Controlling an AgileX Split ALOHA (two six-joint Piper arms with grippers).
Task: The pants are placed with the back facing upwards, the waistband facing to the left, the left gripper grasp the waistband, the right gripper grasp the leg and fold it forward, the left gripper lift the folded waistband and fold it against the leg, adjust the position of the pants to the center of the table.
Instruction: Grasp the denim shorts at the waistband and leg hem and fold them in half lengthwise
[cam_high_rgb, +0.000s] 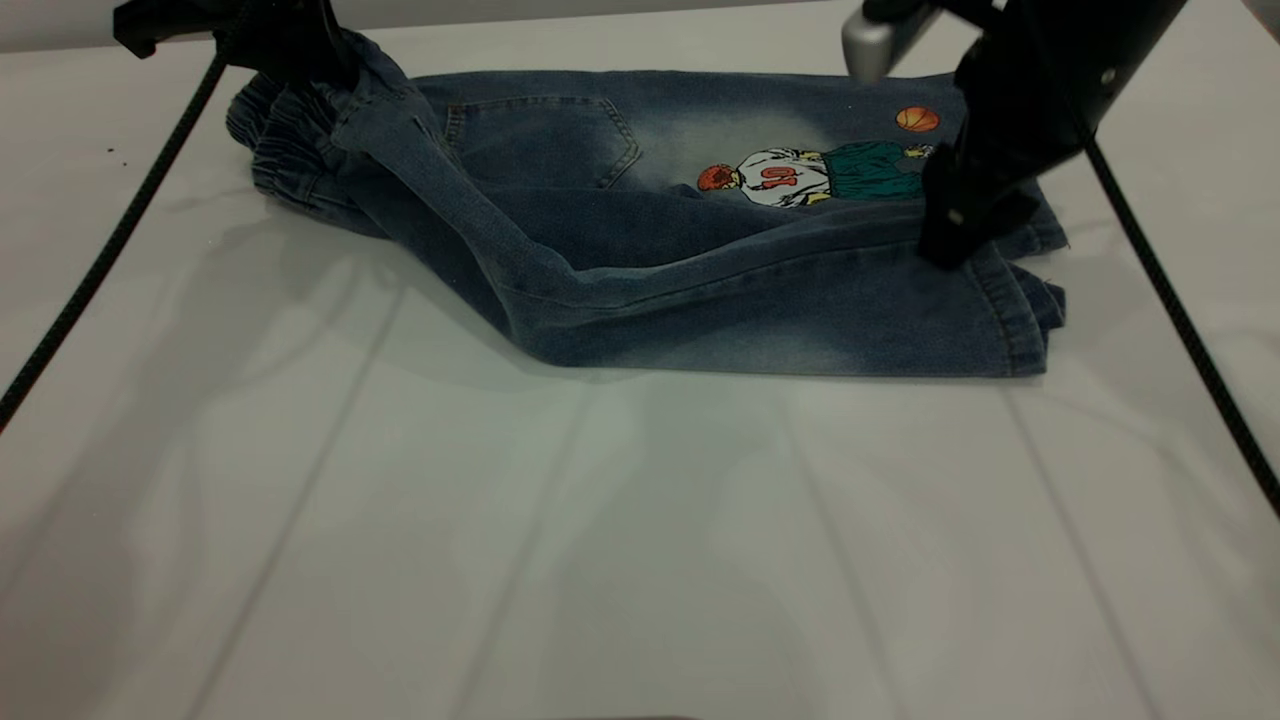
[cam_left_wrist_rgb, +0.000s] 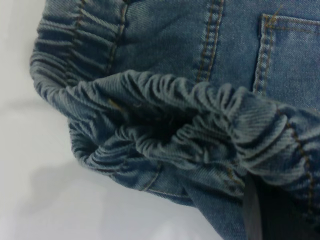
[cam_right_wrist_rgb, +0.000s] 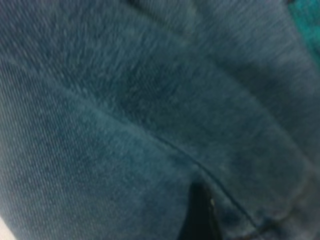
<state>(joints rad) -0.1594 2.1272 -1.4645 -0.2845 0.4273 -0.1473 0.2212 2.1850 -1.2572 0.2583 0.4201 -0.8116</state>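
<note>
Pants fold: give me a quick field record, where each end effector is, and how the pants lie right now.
pants: on table, far half, partly folded, print up
waistband: at left, bunched, lifted off table
left end effector: at waistband, fingers hidden
right end effector: down on the leg near the hem, fingers hidden in denim
fold state: plain leg overlaps printed leg only partly

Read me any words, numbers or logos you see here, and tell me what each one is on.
"10": red digits, seen sideways, on the white jersey of the cartoon basketball player print on the blue washed-denim pants.
No other text: nothing readable on the elastic waistband, the back pocket or either gripper.
</note>
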